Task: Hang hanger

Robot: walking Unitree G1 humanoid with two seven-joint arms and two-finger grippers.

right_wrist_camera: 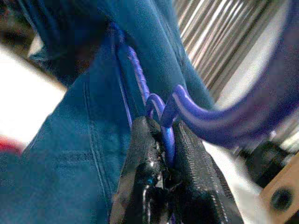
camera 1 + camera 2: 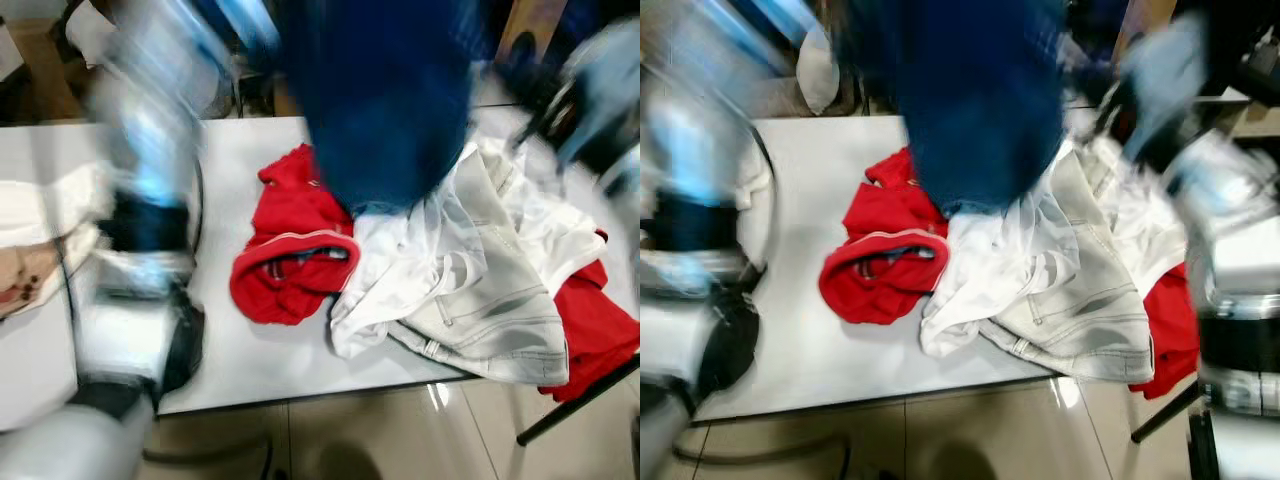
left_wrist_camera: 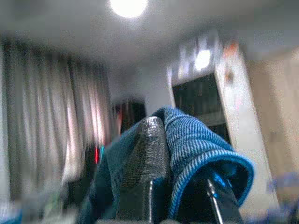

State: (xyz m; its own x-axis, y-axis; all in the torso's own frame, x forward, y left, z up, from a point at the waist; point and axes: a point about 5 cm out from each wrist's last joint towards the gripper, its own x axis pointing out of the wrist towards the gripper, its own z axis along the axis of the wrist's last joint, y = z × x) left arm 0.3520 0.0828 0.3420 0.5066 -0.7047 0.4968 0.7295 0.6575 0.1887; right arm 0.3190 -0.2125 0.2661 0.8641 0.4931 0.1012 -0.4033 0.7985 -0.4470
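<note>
A dark blue garment [image 2: 385, 100] hangs in the air above the white table [image 2: 250, 350], blurred by motion. In the left wrist view my left gripper [image 3: 175, 154] is shut on a ribbed edge of that blue garment [image 3: 201, 140], which folds over one finger. In the right wrist view my right gripper [image 1: 163, 133] is shut on the thin neck of a blue-purple hanger [image 1: 224, 121]. Its hook curves away past the fingertips, and the blue garment [image 1: 93, 140] hangs right behind it. My left arm [image 2: 150, 200] and right arm [image 2: 1230, 280] are raised at the sides, both smeared.
On the table lie a red hooded garment [image 2: 290, 250], a heap of white clothes [image 2: 480, 290] and another red piece [image 2: 590, 330] at the right edge. Beige cloth [image 2: 30, 250] sits at the far left. Tiled floor [image 2: 400, 430] lies in front.
</note>
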